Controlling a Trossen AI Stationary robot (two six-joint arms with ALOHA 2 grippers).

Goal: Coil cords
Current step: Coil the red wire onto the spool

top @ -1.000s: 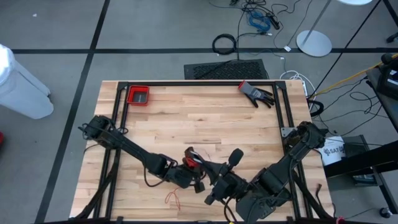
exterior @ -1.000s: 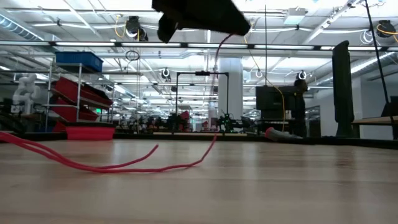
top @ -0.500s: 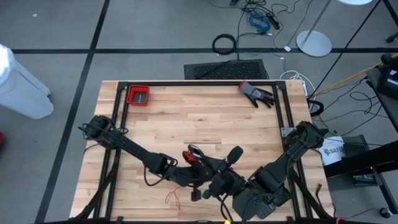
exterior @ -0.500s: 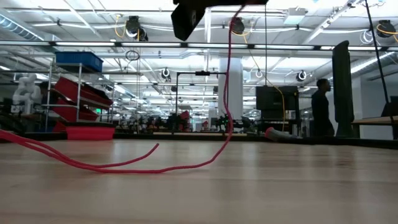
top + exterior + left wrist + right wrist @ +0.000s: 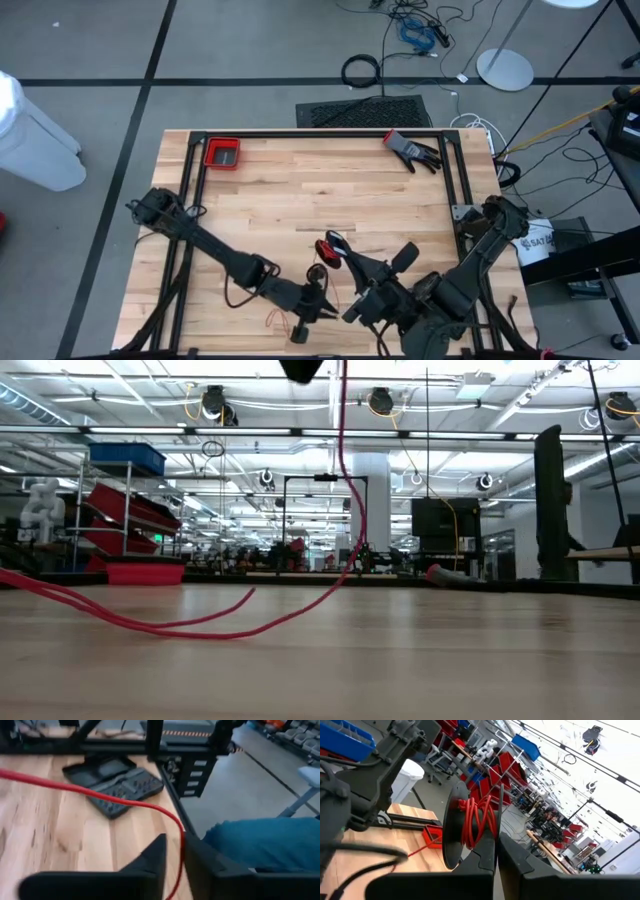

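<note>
Fingers [image 5: 485, 862] of the right gripper [image 5: 496, 851] are squeezed together on a round black spool [image 5: 454, 827], and loops of the red cord [image 5: 476, 822] are wound on it. From above, this right gripper [image 5: 338, 247] sits near the front middle of the wooden table [image 5: 300, 190], holding the spool [image 5: 327, 248] up off the wood. The right arm comes in from the middle of the right side, bent low, and reaches toward the middle.

Left gripper [image 5: 172, 855] fingers [image 5: 152, 862] stand a little apart, with the red cord [image 5: 125, 801] running through the narrow gap between them. I cannot tell if they pinch it. From above, the left gripper [image 5: 312, 312] is raised above the wood near the front edge of the table, just beside the loose red cord [image 5: 277, 319] lying there. The left arm stretches long from the left side of the table, going down toward the front.

At table height, the red cord [image 5: 345, 470] hangs down from above and then trails across the wood in a long low curve to the left.

At the back of the table sit a small red tray [image 5: 222, 153] on the left and a dark glove [image 5: 411, 150] on the right. A black ridged case [image 5: 115, 782] lies on the wood near the table's metal frame.
</note>
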